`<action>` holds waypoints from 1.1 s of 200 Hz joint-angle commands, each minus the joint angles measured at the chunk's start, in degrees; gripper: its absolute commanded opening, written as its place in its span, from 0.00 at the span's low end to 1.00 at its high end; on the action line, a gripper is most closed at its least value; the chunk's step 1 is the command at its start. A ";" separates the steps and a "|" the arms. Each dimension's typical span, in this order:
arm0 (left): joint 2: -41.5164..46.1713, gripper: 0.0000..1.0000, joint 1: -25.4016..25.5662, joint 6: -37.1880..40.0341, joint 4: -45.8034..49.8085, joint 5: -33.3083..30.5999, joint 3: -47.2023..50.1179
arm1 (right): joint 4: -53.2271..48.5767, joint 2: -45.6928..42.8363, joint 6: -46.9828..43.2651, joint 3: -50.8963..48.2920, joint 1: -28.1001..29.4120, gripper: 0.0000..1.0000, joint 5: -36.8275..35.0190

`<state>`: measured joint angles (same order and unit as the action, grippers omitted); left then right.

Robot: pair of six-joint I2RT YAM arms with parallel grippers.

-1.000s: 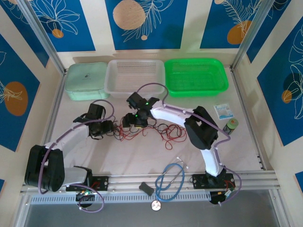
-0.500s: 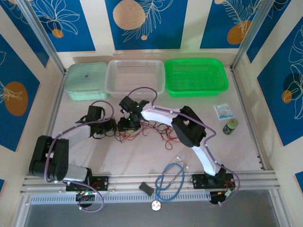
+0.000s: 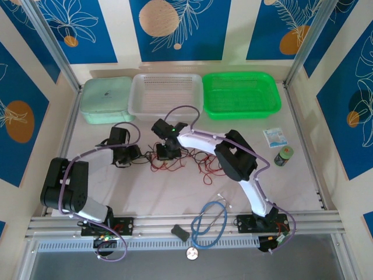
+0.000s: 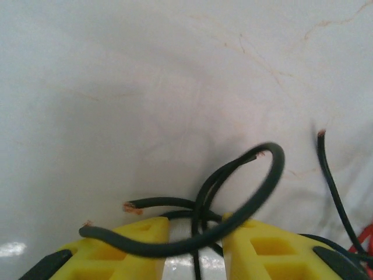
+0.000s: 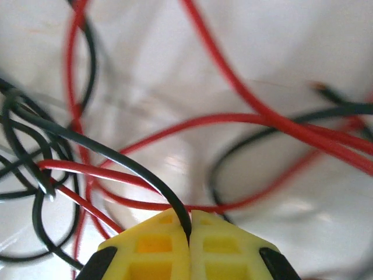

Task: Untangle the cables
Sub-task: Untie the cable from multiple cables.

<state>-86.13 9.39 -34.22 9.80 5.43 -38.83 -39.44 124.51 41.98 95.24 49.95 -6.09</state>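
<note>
Cables [image 3: 175, 164] sprawl left-right mid-frame on table [image 3: 157, 195]. Right tool [image 5: 190, 220] pinches one black cable [image 5: 116, 154]; left tool [image 4: 195, 232] narrowly parted.

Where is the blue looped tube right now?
In the top view, the blue looped tube lies at the table's near edge, just left of the right arm's base, apart from the red and black cables farther back.
</note>
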 commanded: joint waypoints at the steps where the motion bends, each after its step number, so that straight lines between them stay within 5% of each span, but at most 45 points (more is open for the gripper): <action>1: -0.62 0.35 -1.49 0.45 6.78 -9.76 -1.20 | -5.88 -4.18 0.12 -2.48 -1.70 0.00 -8.15; 86: 4.46 0.39 -4.40 1.53 12.81 -15.06 -2.37 | -12.28 -7.07 -0.22 -4.76 -2.50 0.00 -17.76; 127: 10.15 0.41 -6.74 4.10 17.39 -17.48 -4.95 | -9.84 -7.65 -1.10 -4.64 -1.94 0.00 -10.72; 164: 16.27 0.55 -6.52 6.01 19.96 -10.20 -7.37 | -5.04 -9.06 -0.41 -5.25 -1.53 0.19 -0.70; 220: 17.73 0.62 0.68 9.69 28.66 -1.27 -12.14 | -7.30 -13.80 0.73 -5.80 -2.14 0.37 -4.00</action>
<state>-68.69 6.33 -26.46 32.73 -0.95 -49.71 -45.30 114.85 42.04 90.54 48.01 -10.07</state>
